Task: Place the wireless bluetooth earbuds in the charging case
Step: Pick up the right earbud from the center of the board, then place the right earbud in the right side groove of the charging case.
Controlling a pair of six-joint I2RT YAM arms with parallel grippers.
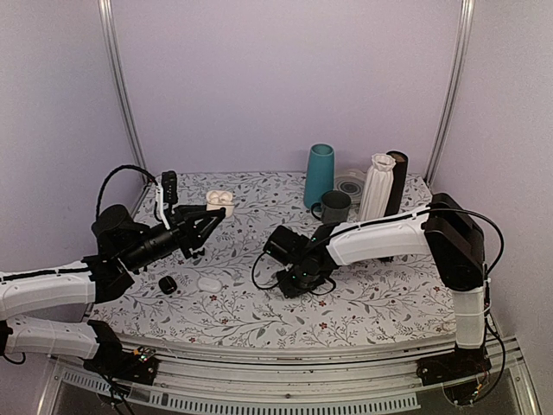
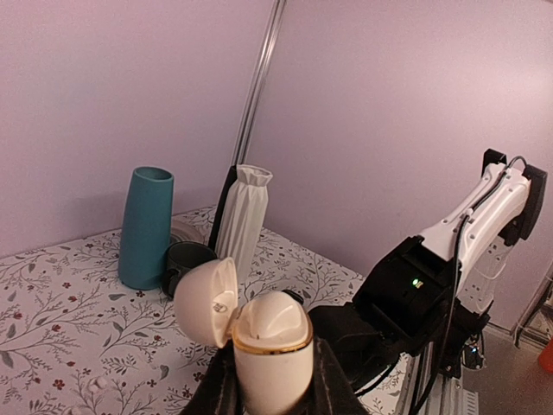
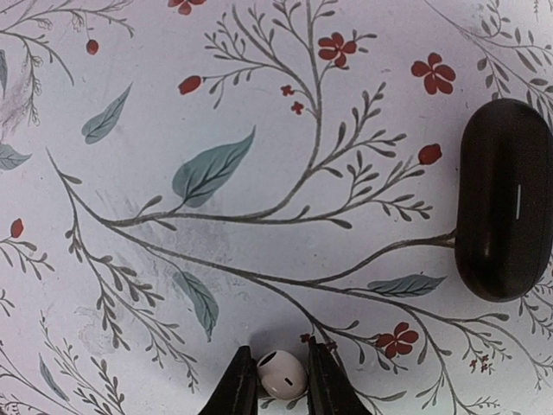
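My left gripper is shut on a white charging case and holds it upright above the table, its lid hinged open to the back. In the top view this case sits at the tip of the left gripper, over the back left of the table. My right gripper is down on the flowered tablecloth, its two fingers closed against a small white earbud that lies there. In the top view the right gripper is at mid-table and hides the earbud.
A black oval case lies shut on the cloth to the right of the right gripper. A small black round object and a white oval case lie front left. A teal vase, dark mug, white ribbed vase and black cylinder stand at the back.
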